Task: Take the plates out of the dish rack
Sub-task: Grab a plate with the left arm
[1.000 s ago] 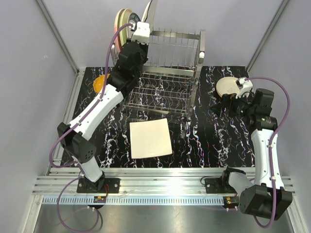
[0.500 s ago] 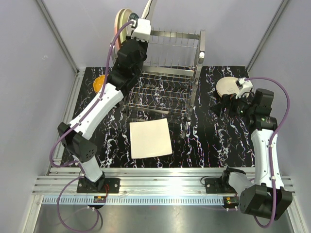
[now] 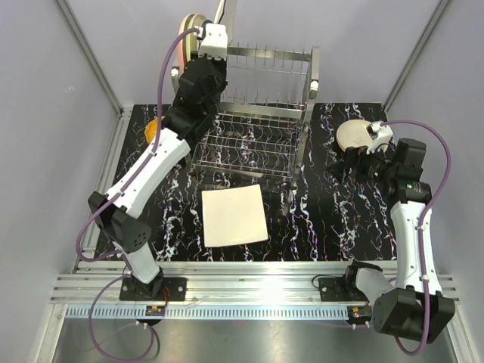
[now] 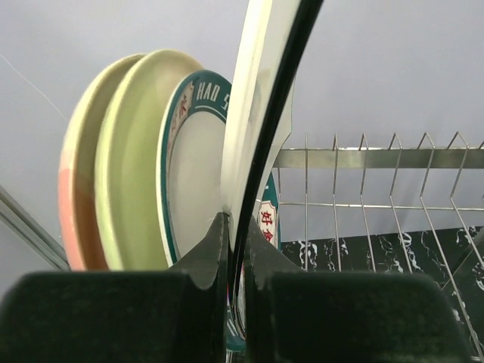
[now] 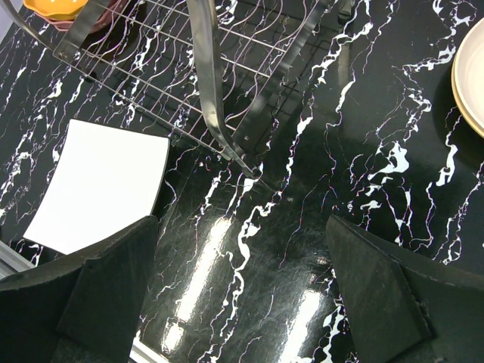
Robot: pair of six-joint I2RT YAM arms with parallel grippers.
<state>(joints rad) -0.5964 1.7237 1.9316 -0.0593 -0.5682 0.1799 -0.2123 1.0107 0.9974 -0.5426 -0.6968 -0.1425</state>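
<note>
Left arm has climbed and drawn back over the last second. The left gripper (image 4: pixel 234 227) is now at the top-left corner of the tall chrome wire dish rack (image 3: pixel 268 113), fingers pinched tight on the lower rim of a thin white plate with a dark edge (image 4: pixel 257 113), which stands upright above the upper tier. Right gripper (image 5: pixel 242 227) hasn't budged, jaws spread wide and holding nothing, high over the black marbled table (image 5: pixel 318 189). My plan is a straight lift along the plate's own plane. I can't tell whether its bottom is clear of the pegs, and the teal-rimmed lettered plate (image 4: pixel 189 197) is just beside it. It's a rim-only pinch, so I'll swing out slowly to stop it pivoting. Count: one held; three in the rack, namely the teal-rimmed one, a pale cream plate (image 4: pixel 132 166) and a pink-and-cream plate (image 4: pixel 72 197). Down on the table are a large cream square plate (image 3: pixel 234 215), a round cream plate (image 3: pixel 350 134), an orange plate (image 3: pixel 153 130) and apparently a maroon one (image 5: pixel 106 15), mostly cut off.
</note>
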